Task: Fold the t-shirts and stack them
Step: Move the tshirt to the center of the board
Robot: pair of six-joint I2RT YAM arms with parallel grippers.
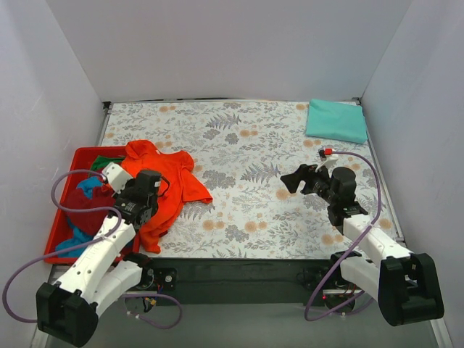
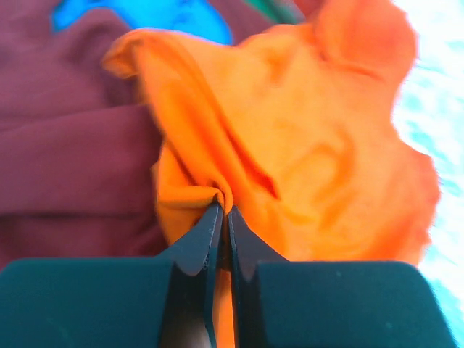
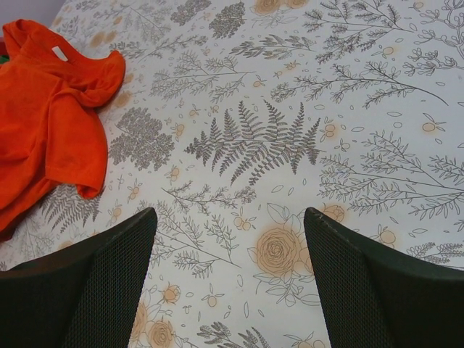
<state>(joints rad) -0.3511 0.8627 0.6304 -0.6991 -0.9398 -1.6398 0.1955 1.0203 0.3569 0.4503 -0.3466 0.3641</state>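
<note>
**Left claw pinches the orange-red shirt; right claw spread over the print**

Plain white walls close in on three sides of a desk [image 1: 246,145] covered with a grey fern-and-flower print dotted with pale orange blooms. At its left edge lies a red tray [image 1: 78,154] heaped with cloth: a maroon t-shirt [image 1: 90,214] fills the near part, with a blue t-shirt [image 1: 88,186] and a strip of a green t-shirt [image 1: 109,161] showing beyond it.

The orange-red t-shirt [image 1: 170,185] lies crumpled, partly over the tray's right rim and partly spread on the desk, one short sleeve reaching toward the middle. The right wrist view shows its neck label at the collar. The left claw [image 2: 223,210] is pressed together on a gathered fold of this shirt; in the left wrist view the cloth bunches into a ridge just where the two dark tips meet, with maroon cloth to the left of it.

The mint-teal t-shirt [image 1: 336,119] rests folded into a neat rectangle at the far right corner of the desk, well apart from the others.

The right claw [image 3: 228,217] is spread wide and holds nothing, poised above bare print in the right half of the desk, pointing toward the orange-red shirt. Purple cables loop beside both arms.
</note>
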